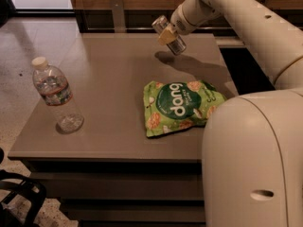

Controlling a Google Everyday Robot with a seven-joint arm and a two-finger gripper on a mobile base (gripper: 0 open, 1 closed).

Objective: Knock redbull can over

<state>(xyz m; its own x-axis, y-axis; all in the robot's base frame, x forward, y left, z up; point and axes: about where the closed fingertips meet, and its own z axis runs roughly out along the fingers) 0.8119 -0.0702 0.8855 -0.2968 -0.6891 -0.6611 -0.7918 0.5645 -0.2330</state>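
Observation:
The redbull can (177, 45) is a slim silver-grey can near the table's far right. It is strongly tilted, its top rim pointing up-left, and it hangs above the table with its shadow below it. My gripper (166, 34) reaches in from the upper right and is shut on the can's middle; a tan finger pad (165, 35) lies across its side. The grey table (109, 70) is under both.
A clear plastic water bottle (56, 94) with a white cap stands at the table's left front. A green "dang" snack bag (182, 105) lies flat at the right front. My white arm and body (255, 160) fill the right side. A black object (19, 200) sits on the floor, lower left.

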